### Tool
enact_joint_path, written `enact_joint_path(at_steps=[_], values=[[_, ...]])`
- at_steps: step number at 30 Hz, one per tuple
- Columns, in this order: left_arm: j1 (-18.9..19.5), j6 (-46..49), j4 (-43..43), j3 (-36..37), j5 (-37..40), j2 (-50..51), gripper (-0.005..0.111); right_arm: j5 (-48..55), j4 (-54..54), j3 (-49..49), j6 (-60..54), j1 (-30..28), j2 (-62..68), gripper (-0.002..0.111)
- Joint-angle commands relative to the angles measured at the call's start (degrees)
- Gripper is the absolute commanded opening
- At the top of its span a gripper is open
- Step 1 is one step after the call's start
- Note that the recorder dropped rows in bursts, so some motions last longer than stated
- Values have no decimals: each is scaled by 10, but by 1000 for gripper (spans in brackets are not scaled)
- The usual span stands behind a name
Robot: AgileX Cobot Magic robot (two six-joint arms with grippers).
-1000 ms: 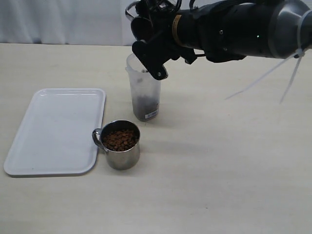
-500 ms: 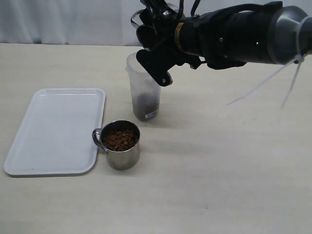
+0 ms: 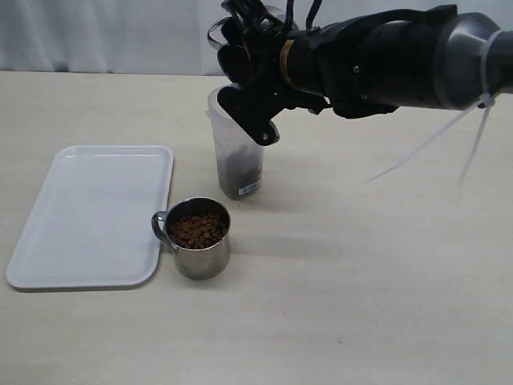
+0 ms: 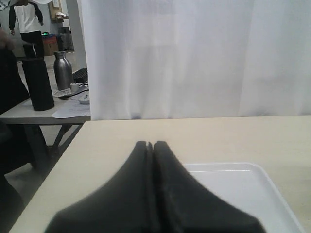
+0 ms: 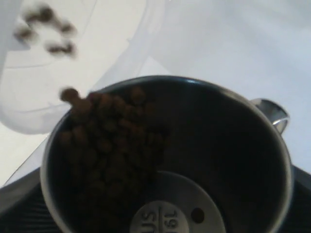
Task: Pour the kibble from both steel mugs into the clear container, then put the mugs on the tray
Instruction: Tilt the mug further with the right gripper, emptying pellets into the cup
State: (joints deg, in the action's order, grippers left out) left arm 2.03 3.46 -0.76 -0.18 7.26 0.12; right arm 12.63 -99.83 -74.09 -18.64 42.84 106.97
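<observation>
While the right claw (image 3: 244,80) grips one steel mug (image 5: 243,160), jaws spread wide around its body, that mug hangs directly above the mouth of the clear container (image 3: 237,160), tipped far over. Its long axis lies close to level, with the open end turned down toward the container's rim. Kibble (image 5: 112,141) lies heaped against the low lip, loose pellets are in the air over the container, and a dark layer sits in the container's base.

Judgement: pour in hand, mug not yet empty. More tilt is wanted, with the lip held over the rim.

The second mug (image 3: 199,239) stands upright and full on the desk (image 3: 361,281), just in front of the container and touching or nearly touching the tray (image 3: 88,212). The left claw (image 4: 153,145) is pressed together, holding nothing, near the tray's edge.
</observation>
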Motion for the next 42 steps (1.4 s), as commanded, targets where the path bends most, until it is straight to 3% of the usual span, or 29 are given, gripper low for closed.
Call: enact_joint_path(at_steps=[1, 42], values=[[-1, -3, -1, 2, -4, -1, 0, 8, -1, 1, -12, 0, -5, 5], [-1, -3, -1, 2, -2, -1, 0, 70, -1, 1, -87, 39, -5, 5]])
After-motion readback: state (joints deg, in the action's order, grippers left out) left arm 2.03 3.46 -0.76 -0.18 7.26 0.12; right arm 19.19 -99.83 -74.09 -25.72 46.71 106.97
